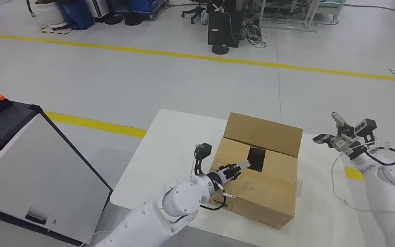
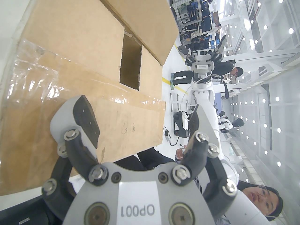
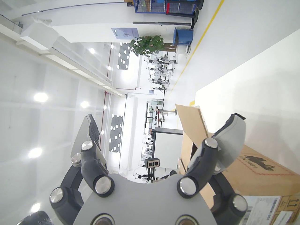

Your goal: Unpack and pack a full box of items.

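Far left, a grey cabinet [image 1: 37, 167] stands on the floor, just beside the white table [image 1: 163, 139]. Moving in, here is the left gripper [image 1: 237, 168] [image 2: 139, 115] at the left end of the box [image 1: 265, 185] [image 2: 70, 47], up at its top, fingers [image 2: 85, 120] spread wide and nothing clamped. One finger sits over a folded-down flap, the other hangs out past that flap's edge, and I cannot tell if either pad touches the cardboard. Now the box itself, plain brown cardboard, mid-table, with clear tape wrinkled across one face. The far flap stands up and the other flaps lie folded over the top, leaving a dark rectangular gap [image 1: 256, 158] [image 2: 130, 63] between them. Looking into that gap, it is bare cardboard and shadow, so I cannot make out any contents. On to the right, and the right gripper [image 1: 345, 133] [image 3: 164, 120] hangs well apart from the box, out past its right end, jaws wide and holding nothing. From its wrist, the box [image 3: 257, 169] shows a white label [image 3: 262, 206] on its side.
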`<state>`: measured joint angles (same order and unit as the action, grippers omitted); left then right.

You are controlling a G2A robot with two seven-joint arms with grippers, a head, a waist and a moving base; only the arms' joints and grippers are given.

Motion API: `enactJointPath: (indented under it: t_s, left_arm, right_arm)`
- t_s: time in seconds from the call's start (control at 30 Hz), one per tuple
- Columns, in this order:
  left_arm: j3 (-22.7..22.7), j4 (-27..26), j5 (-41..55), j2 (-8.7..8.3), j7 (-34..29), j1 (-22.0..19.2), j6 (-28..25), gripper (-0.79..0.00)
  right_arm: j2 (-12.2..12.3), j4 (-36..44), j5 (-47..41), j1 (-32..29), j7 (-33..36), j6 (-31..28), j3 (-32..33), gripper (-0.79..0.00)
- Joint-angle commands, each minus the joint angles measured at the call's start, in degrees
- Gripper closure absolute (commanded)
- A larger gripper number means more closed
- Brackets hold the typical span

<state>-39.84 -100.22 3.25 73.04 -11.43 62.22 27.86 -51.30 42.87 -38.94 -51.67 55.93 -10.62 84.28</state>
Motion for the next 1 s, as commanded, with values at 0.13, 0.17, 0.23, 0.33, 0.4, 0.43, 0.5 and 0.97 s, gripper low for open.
enactJointPath:
  t_s: [0.13,0.17,0.23,0.33,0.4,0.43,0.5,0.97]
  left_arm:
    - [0.0,0.0,0.0,0.00,0.0,0.0,0.0,-0.785]
    - [0.0,0.0,0.0,0.00,0.0,0.0,0.0,-0.785]
    - [0.0,0.0,0.0,0.00,0.0,0.0,0.0,-0.785]
    - [0.0,0.0,0.0,0.00,0.0,0.0,0.0,-0.785]
    - [0.0,0.0,0.0,0.00,0.0,0.0,0.0,-0.785]
    - [0.0,0.0,0.0,0.00,0.0,0.0,0.0,-0.785]
    - [0.0,0.0,0.0,0.00,0.0,0.0,0.0,-0.785]
    - [0.0,0.0,0.0,0.00,0.0,0.0,0.0,-0.785]
  right_arm:
    - [-1.8,-6.3,0.8,5.1,-0.4,0.0,-4.2,-0.785]
    - [-2.2,-7.0,1.4,5.8,-0.4,-0.3,-5.1,-0.785]
    - [-2.8,-8.5,1.5,7.0,-0.4,-0.5,-6.3,-0.785]
    - [-3.6,-10.3,1.3,8.4,1.4,-0.7,-7.5,-0.785]
    - [-3.9,-11.4,0.6,9.1,3.5,-0.5,-7.8,-0.785]
    - [-4.0,-11.9,-0.2,9.4,5.2,-0.1,-7.8,-0.785]
    - [-4.0,-13.1,-1.0,10.0,7.9,0.0,-7.5,-0.785]
    - [-3.0,-16.7,-4.6,10.1,24.2,1.6,-4.7,-0.785]
